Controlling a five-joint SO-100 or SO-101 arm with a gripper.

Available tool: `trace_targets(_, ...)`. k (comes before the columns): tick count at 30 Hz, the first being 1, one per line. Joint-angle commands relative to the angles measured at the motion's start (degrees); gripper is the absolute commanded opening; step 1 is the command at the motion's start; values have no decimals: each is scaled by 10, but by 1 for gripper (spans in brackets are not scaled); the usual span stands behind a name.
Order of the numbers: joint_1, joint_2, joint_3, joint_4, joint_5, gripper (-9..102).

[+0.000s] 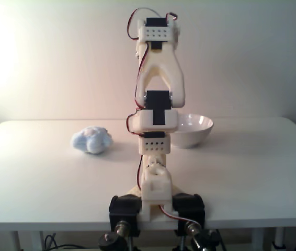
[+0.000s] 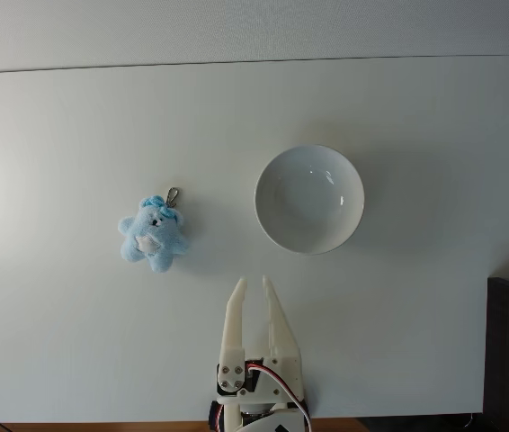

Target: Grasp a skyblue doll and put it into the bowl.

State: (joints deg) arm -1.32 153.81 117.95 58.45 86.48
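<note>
**Two things laid out, nothing yet grasped**

Two things lay on the white table (image 2: 416, 108): the skyblue doll (image 2: 152, 234) to the left in the top-down fixed view and the bowl (image 2: 309, 199) to the right of it, well apart. Both sat on open table within the arm's likely reach, which judged as a starting layout; the bowl held nothing. The gripper (image 2: 254, 286) hung near the arm's base, its fingers a little parted and empty, pointing between doll and bowl and touching neither.

The top-down view showed the doll as a little bear lying face up, with a pale star on its belly and a metal clip (image 2: 173, 194) at its head. The front fixed view gave only a fluffy lump (image 1: 91, 140) and showed the bowl's (image 1: 197, 130) depth, its left side hidden behind the folded arm (image 1: 156, 104).
</note>
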Motion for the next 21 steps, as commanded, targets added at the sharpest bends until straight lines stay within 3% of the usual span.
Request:
trace_targets(1, -1, -70, -76, 2, -1, 8)
trace_targets(7, -5, -187, -178, 17, -1, 8)
trace_targets(21, -32, -442, -483, 194, -1, 8)
